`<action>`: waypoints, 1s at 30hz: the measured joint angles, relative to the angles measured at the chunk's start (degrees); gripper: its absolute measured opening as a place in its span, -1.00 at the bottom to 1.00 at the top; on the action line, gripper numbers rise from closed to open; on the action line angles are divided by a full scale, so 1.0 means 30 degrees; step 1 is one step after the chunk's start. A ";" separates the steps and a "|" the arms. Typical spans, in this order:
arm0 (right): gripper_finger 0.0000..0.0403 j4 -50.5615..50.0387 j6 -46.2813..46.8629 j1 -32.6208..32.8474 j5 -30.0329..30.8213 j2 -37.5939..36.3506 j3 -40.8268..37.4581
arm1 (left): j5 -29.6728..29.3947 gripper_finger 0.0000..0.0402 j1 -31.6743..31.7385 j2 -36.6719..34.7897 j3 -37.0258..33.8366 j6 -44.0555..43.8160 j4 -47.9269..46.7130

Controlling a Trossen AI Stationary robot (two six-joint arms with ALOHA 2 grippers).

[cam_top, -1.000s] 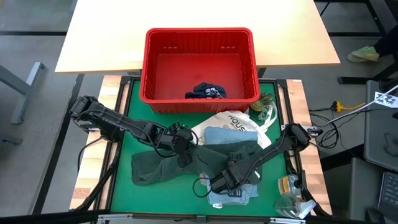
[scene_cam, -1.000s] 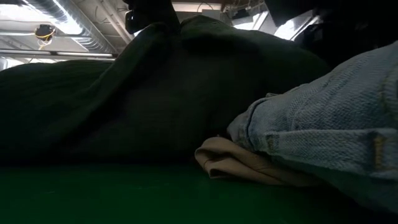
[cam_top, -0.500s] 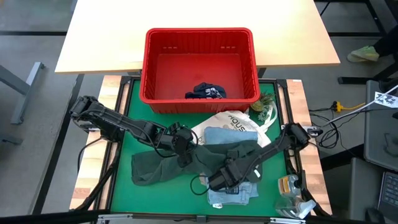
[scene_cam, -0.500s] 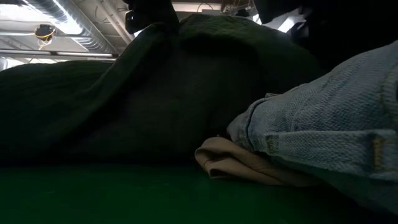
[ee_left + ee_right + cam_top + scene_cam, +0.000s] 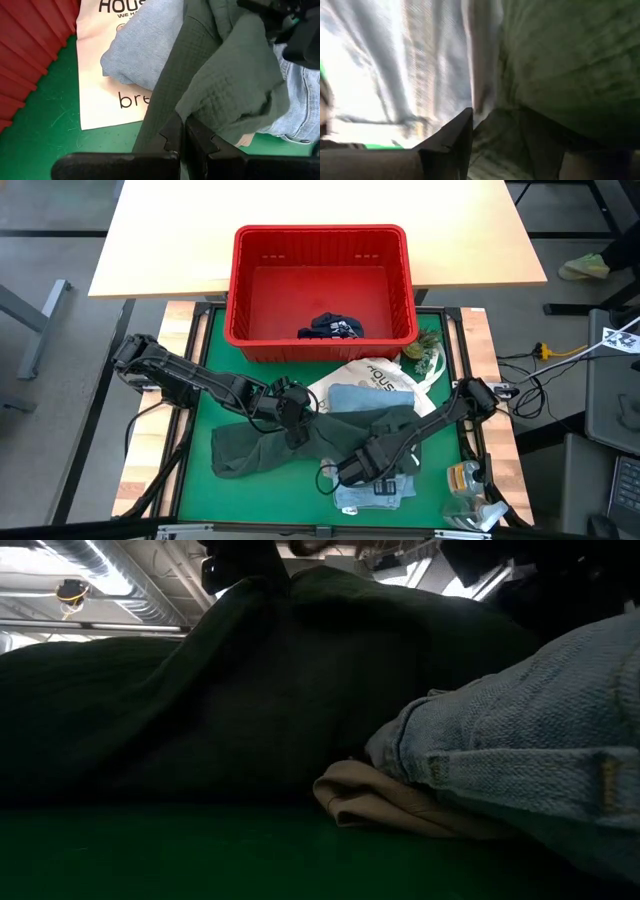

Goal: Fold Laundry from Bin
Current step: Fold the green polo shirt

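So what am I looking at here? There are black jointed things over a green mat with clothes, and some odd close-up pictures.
Those are two robot arms, there to fold laundry. The overhead picture shows the whole table. The left gripper is shut, pinching a fold of the dark olive-green garment. The right gripper is pressed down where that garment meets a denim piece; its grip is unclear. Further back sit a red bin with navy shorts inside, and a white tote bag with a light blue shirt lying on it. The dark picture is taken at table height, also showing a beige garment. The last two come from cameras on each wrist.
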 joint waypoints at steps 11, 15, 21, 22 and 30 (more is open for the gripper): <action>-0.20 0.1093 0.0051 -0.0007 0.2836 0.0000 -0.0007 | -0.0007 -1.00 0.0000 0.0000 0.0000 0.0006 0.0000; -0.20 0.2237 0.0056 0.0022 0.3166 0.0000 -0.0007 | -0.0004 -1.00 0.0000 0.0000 0.0000 0.0006 0.0000; -0.39 0.2383 0.0066 0.0015 0.3875 0.0000 -0.0022 | 0.0387 -1.00 0.0000 0.0000 0.0000 0.0026 0.0003; -0.46 0.2504 0.0066 0.0015 0.3869 0.0000 -0.0022 | 0.0452 -1.00 0.0000 0.0000 0.0000 0.0102 0.0000; -0.92 0.2832 0.0138 0.0017 0.2800 -0.0023 -0.0022 | 0.1224 -0.90 0.0000 0.0000 0.0000 0.1912 0.0000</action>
